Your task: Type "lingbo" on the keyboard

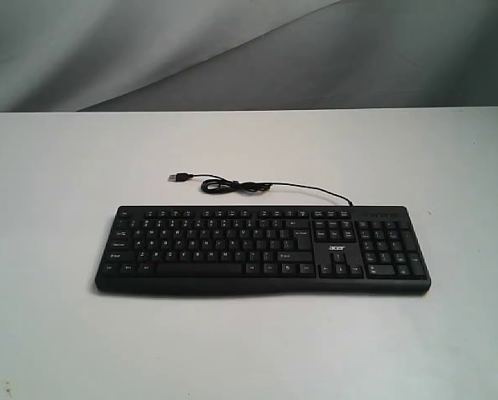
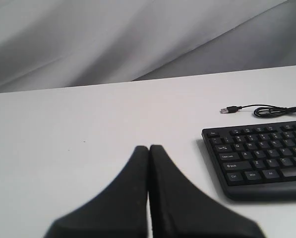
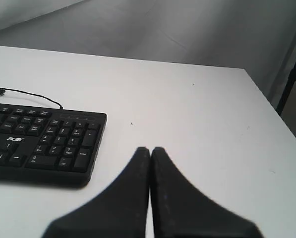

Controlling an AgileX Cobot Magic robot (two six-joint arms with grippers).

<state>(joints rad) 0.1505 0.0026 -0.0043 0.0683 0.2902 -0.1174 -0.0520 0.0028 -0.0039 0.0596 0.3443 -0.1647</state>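
Two black grippers show in the wrist views, and both are closed on nothing. The left gripper (image 2: 148, 148) has its tapered black fingers pressed flat against each other, with only a thin seam between them. It hangs above the bare white table (image 1: 249, 350), off the Esc-and-Ctrl end of the wide, flat black keyboard with white key legends (image 1: 263, 247). The right gripper (image 3: 150, 149) is pinched together the same way and sits above the table off the keyboard's number-pad end. Neither gripper touches the keyboard.

In the exterior view the keyboard lies flat near the middle of the table, with its long edge running across the view and the space bar on the near side. A small white "acer" logo (image 1: 337, 248) sits between the letter keys and the number pad. A thin black USB cable (image 1: 257, 187) leaves the far edge, loops loosely on the table behind the keyboard, and ends in an unplugged silver-tipped plug (image 1: 178, 177). Creased grey fabric (image 1: 148, 50) hangs behind the table.
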